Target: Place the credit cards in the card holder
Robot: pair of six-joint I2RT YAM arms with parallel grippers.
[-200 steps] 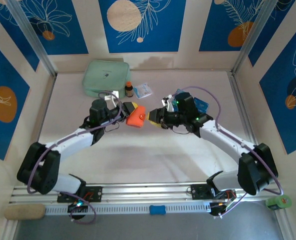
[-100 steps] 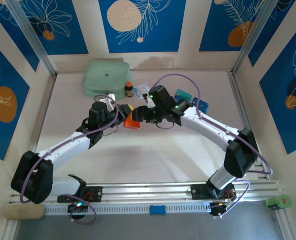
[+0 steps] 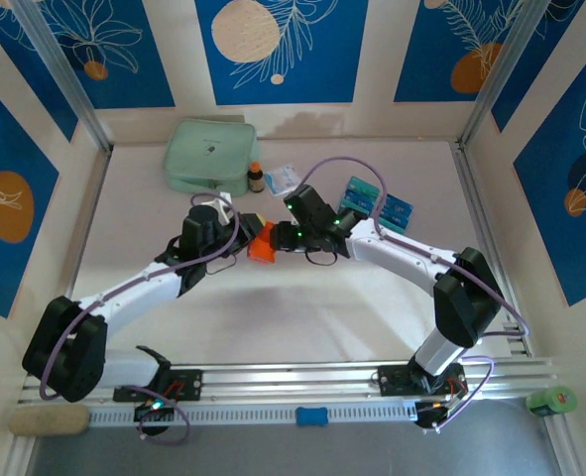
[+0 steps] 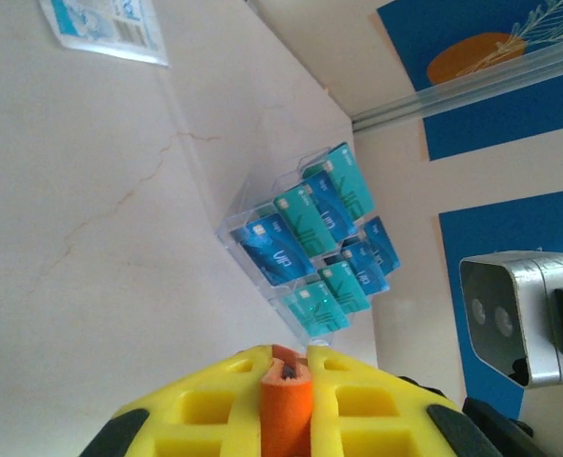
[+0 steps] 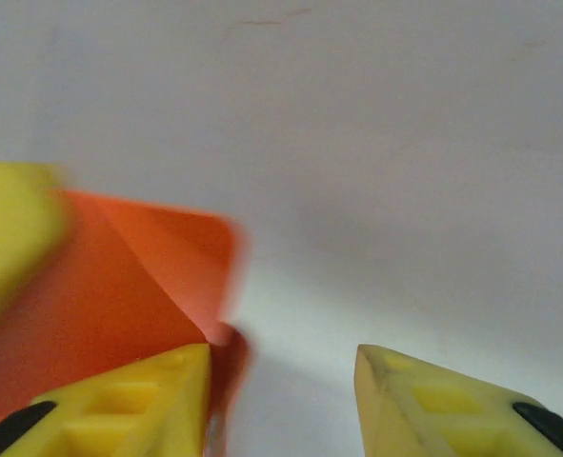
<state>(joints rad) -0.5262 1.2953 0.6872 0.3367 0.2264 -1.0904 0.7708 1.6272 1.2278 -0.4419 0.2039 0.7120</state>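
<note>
left gripper (image 4: pixel 287 369) pinching card holder (image 5: pixel 133 281), right gripper (image 5: pixel 282 360) parted, maybe touching

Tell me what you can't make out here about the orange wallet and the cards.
- Top view: the card holder is mostly covered by the left gripper and right gripper, so its pockets are hidden.
- Left wrist view: only a thin orange edge shows; the frame's bottom cuts off the rest.
- Right wrist view: the holder is blurred, so contact with the open jaws is unclear.
- Top view: the credit cards are too small to count.
</note>
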